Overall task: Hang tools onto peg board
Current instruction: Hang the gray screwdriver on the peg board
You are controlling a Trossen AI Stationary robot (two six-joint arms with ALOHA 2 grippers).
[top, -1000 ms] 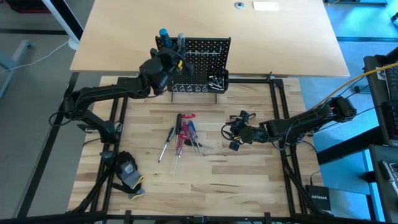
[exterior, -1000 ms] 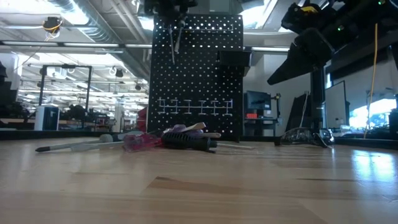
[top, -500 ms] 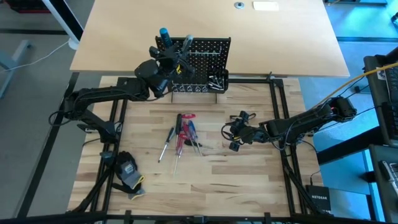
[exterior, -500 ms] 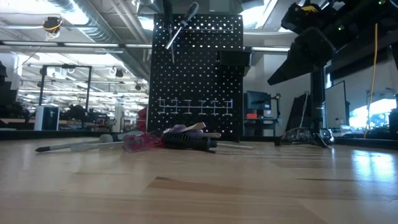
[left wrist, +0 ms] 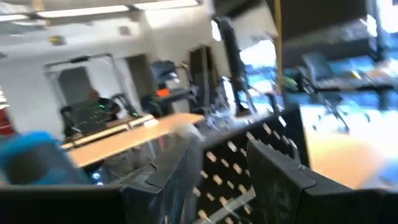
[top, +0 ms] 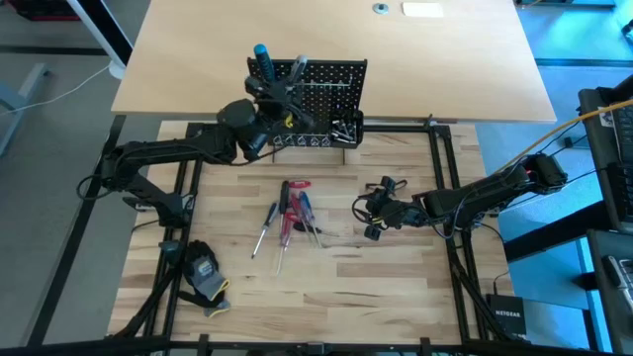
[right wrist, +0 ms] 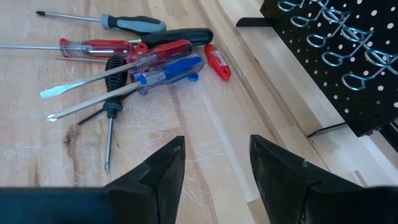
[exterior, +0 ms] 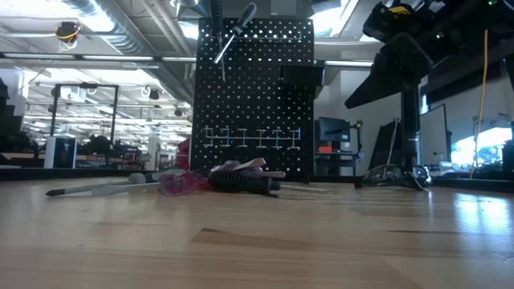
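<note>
The peg board (top: pixel 315 102) stands upright at the far edge of the bench (top: pixel 396 287), and the task looks only partly done. A blue-handled screwdriver (top: pixel 261 57) sits at the board's top corner, and a second screwdriver (exterior: pixel 237 30) leans tilted against the upper holes, directly ahead of the left gripper (top: pixel 280 107). That gripper is up against the board's front, its fingers (left wrist: pixel 277 186) parted with nothing gripped between them in the left wrist view, so by my reading it has let go of a tool there. Some silver bits (top: pixel 343 129) lie in the small bin on the board. Most of the tools (top: pixel 289 217) are not hung yet: red, blue, grey and black handled screwdrivers lie in a loose heap on the bench. The right gripper (top: pixel 376 211) hovers low near that heap, fingers (right wrist: pixel 163 171) apart and empty, the pile ahead of them.
</note>
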